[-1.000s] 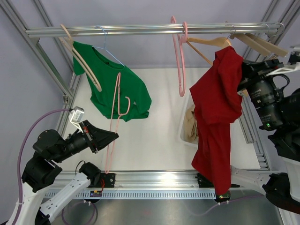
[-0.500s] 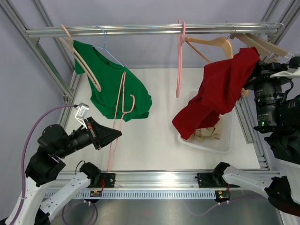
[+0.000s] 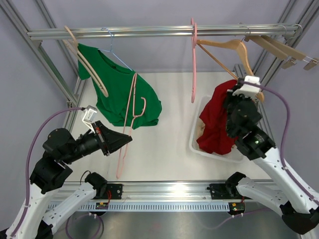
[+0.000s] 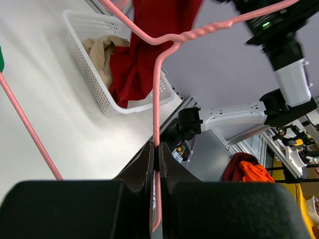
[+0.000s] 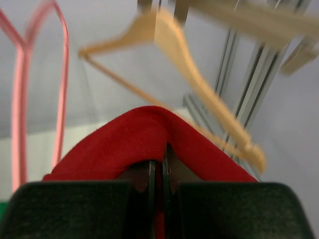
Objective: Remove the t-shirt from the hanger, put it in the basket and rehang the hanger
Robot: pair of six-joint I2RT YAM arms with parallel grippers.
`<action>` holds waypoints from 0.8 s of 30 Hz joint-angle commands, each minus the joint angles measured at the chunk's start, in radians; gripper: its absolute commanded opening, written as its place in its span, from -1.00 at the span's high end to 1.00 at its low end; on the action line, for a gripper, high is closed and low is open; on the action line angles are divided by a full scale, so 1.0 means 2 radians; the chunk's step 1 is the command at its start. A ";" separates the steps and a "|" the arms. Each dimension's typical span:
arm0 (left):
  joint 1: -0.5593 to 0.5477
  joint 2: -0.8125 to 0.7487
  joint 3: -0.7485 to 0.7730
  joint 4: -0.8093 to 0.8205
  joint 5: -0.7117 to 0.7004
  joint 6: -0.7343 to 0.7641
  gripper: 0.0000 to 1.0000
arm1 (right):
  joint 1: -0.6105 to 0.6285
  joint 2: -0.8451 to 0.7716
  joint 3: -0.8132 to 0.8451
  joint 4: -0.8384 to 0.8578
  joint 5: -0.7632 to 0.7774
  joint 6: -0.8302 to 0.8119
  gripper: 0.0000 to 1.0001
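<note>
White worktop [image 3: 164, 144], evenly lit. Pale lilac walls [image 3: 159, 55] on three sides. Aluminium profile frame [image 3: 52, 67] carries one horizontal rail [image 3: 149, 33] overhead.

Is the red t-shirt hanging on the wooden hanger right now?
No, the wooden hanger hangs bare on the rail, while the red t-shirt is pinched in the right gripper and droops into the white basket.

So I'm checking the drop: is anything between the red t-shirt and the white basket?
Yes, a beige cloth. The red t-shirt, pinched in the right fingers, hangs with its lower end inside the white basket, over a beige cloth.
</note>
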 commanded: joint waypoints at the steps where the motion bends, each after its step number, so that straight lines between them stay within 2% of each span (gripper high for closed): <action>1: -0.002 0.015 0.006 0.056 0.021 -0.003 1.00 | -0.006 -0.027 -0.101 0.000 0.004 0.142 1.00; 5: -0.002 0.027 0.004 0.069 0.028 -0.004 1.00 | -0.007 -0.049 -0.201 -0.036 0.047 0.269 0.98; 6: -0.002 0.027 0.004 0.073 0.029 -0.004 1.00 | -0.007 -0.049 -0.218 -0.051 0.064 0.333 0.98; 9: -0.002 0.037 0.001 0.083 0.031 -0.006 1.00 | -0.027 -0.030 -0.273 -0.085 0.059 0.433 0.99; 13: -0.002 0.055 -0.003 0.101 0.032 -0.013 1.00 | -0.049 0.046 -0.277 -0.153 0.082 0.555 1.00; 15: -0.002 0.064 -0.005 0.116 0.031 -0.017 1.00 | -0.050 0.056 -0.290 -0.158 0.100 0.611 1.00; 18: -0.002 0.079 -0.006 0.140 0.030 -0.029 1.00 | -0.061 0.046 -0.312 -0.145 0.104 0.636 0.97; 20: -0.002 0.084 -0.007 0.155 0.022 -0.032 1.00 | -0.062 0.013 -0.316 -0.151 0.110 0.632 0.88; 22: -0.002 0.093 -0.011 0.166 0.012 -0.039 1.00 | -0.062 -0.047 -0.310 -0.154 0.108 0.599 0.58; 23: -0.002 0.096 -0.017 0.183 0.008 -0.043 1.00 | -0.061 -0.074 -0.307 -0.143 0.094 0.518 0.43; 24: -0.003 0.101 -0.022 0.195 0.007 -0.049 1.00 | -0.062 -0.097 -0.294 -0.132 0.081 0.476 0.21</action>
